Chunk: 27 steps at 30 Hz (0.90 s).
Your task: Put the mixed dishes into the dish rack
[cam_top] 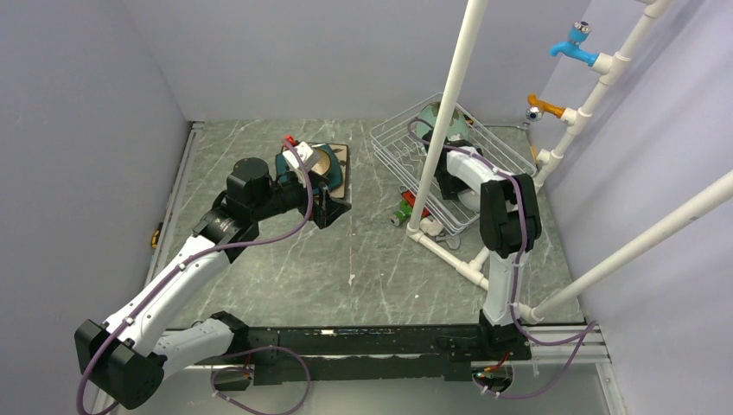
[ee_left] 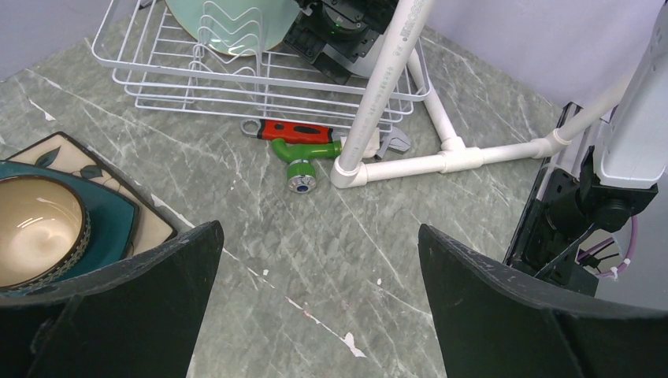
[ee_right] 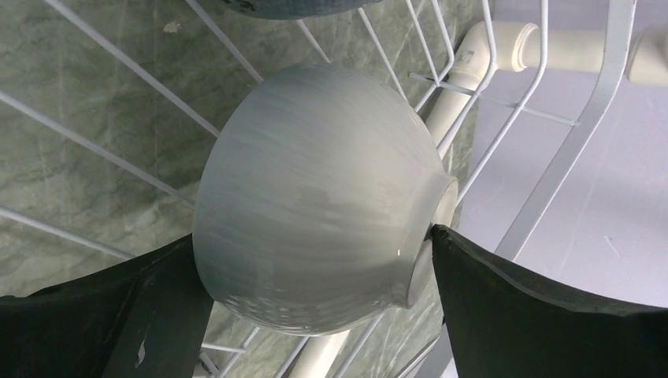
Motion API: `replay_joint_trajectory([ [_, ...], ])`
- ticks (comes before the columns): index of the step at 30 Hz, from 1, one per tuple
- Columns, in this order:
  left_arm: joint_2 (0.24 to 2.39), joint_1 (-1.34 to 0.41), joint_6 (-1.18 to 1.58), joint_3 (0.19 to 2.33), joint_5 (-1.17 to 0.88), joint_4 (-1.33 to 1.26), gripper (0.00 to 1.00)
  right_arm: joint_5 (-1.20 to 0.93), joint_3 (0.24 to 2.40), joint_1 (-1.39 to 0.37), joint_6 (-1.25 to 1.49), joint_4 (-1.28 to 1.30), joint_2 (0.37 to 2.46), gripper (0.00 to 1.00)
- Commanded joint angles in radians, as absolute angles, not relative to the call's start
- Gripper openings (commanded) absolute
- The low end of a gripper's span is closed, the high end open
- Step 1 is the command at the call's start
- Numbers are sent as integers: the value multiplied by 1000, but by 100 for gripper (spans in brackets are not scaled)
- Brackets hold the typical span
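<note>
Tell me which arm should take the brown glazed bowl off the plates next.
Left. The left gripper, open, hovers beside the brown glazed bowl on the teal square plate; the right gripper is far off inside the dish rack, with the white bowl between its jaws.

No legible text, brand, number or sign is found in any view. Faint grey printing is seen along the white PVC pipe in the left wrist view, too small to be read.
</note>
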<state>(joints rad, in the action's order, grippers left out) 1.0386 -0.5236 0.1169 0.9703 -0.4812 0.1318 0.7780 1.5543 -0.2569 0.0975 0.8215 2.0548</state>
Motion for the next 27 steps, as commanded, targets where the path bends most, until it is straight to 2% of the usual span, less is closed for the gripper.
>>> replay_joint_trajectory([
  [1, 1032, -528, 126, 978, -491, 94, 99, 661, 1539, -241, 87, 801, 1982, 99],
  [16, 1042, -527, 127, 984, -489, 102, 99, 674, 1545, -201, 80, 803, 1994, 99],
  [27, 1050, -527, 127, 989, -486, 109, 99, 580, 1509, -236, 110, 781, 1884, 100],
])
